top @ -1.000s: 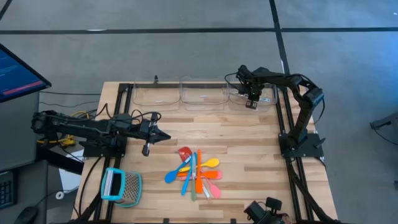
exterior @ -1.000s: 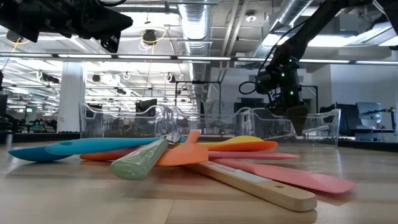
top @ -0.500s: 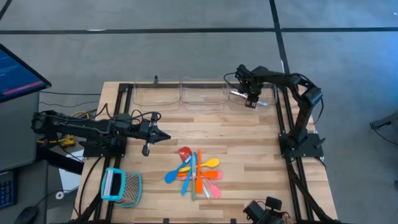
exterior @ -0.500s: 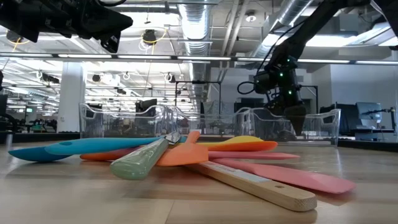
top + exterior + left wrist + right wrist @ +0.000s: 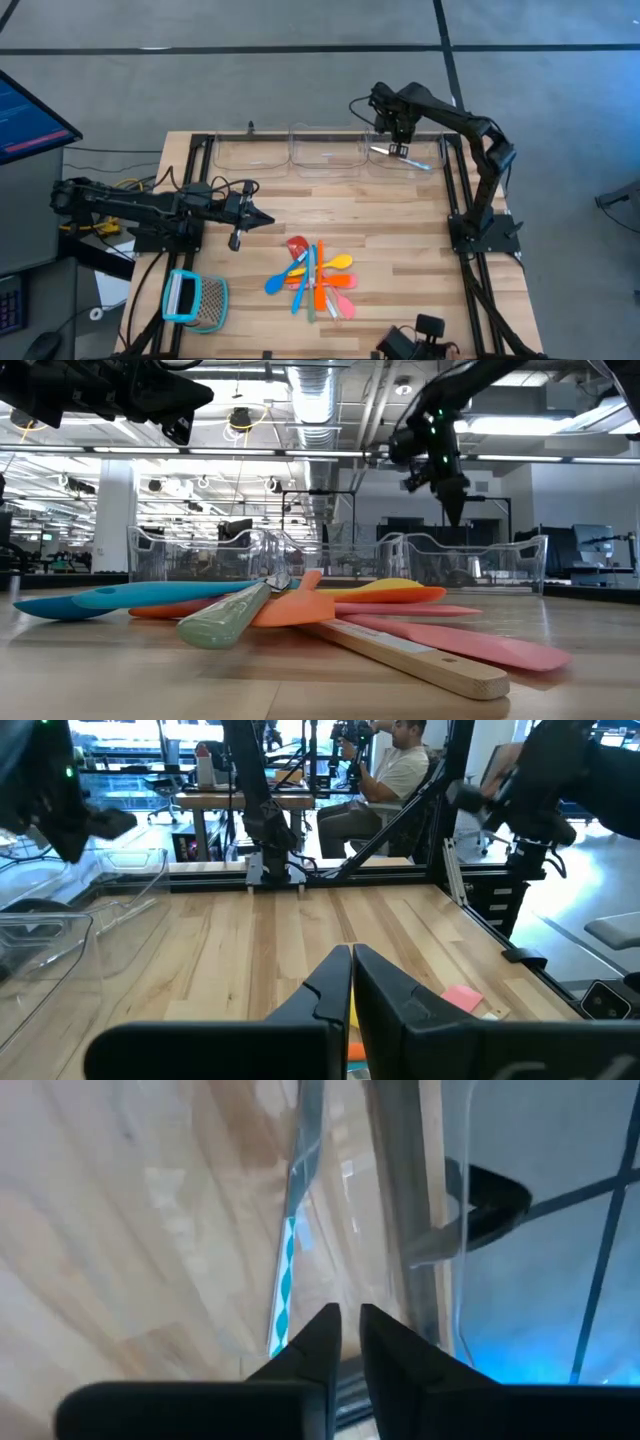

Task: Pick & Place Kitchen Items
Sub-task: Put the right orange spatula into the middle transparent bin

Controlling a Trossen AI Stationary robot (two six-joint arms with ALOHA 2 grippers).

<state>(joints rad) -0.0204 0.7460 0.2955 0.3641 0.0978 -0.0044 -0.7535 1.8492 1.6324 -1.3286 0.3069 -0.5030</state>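
Observation:
Several slim utensils, orange, blue, yellow, pink and a red-headed spatula, lie crossed in a pile [image 5: 315,275] [image 5: 300,605] on the wooden table near its front. One slim silvery piece with a teal pattern [image 5: 405,157] [image 5: 285,1285] lies flat on the floor of the rightmost clear bin [image 5: 430,150]. My right gripper [image 5: 398,135] [image 5: 343,1325] hangs above that bin, pointing steeply down, shut and holding nothing. My left gripper [image 5: 268,220] [image 5: 350,955] waits level over the table's left half, shut and holding nothing.
Three clear bins [image 5: 325,150] stand in a row along the far edge. A teal-framed mesh tool [image 5: 195,300] lies at the front left. Black frame rails [image 5: 455,190] run along the table's sides. Bare wood lies between the pile and the bins.
My right gripper has risen out of the rightmost bin and shifted slightly toward the far edge. The slim silvery piece has stayed behind on the bin's floor, apart from the fingers.

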